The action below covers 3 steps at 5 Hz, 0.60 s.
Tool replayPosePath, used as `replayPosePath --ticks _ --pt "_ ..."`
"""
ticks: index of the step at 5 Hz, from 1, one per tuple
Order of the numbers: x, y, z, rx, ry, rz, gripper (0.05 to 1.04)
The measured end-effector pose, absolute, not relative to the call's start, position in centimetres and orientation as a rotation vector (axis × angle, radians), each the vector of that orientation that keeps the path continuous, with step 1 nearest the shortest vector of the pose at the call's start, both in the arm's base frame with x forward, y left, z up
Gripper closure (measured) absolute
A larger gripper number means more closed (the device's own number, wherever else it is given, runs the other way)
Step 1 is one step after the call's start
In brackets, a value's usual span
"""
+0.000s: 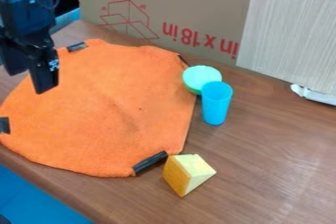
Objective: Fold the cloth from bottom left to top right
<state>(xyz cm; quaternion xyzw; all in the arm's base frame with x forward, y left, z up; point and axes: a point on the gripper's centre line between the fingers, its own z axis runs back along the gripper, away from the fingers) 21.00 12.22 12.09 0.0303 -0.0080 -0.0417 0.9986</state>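
Spreading over the table (275, 159), one orange cloth (118, 115) lies unfolded, faintly creased, with four dark strips (150, 162) along its edge. Above its upper left hangs one gripper (28, 81), fingers wide apart. Right of the cloth: one green bowl-like piece (199, 76), one blue cup (216, 104); lower right, one yellow wedge (187, 173).

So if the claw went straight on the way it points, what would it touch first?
The claw points down, so probably the orange cloth near its left edge; depth is unclear.

The brown wooden desk (275, 154) carries a spread orange cloth (125, 105) on the left, a yellow wedge (185, 173) by its near right corner, and a blue cup (215, 104) and round green thing (199, 77) beside its right edge
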Motion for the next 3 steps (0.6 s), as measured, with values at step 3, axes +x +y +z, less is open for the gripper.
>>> replayPosePath --ticks 3 --pt "18.7 16.6 8.1 0.032 -0.176 0.256 0.084"
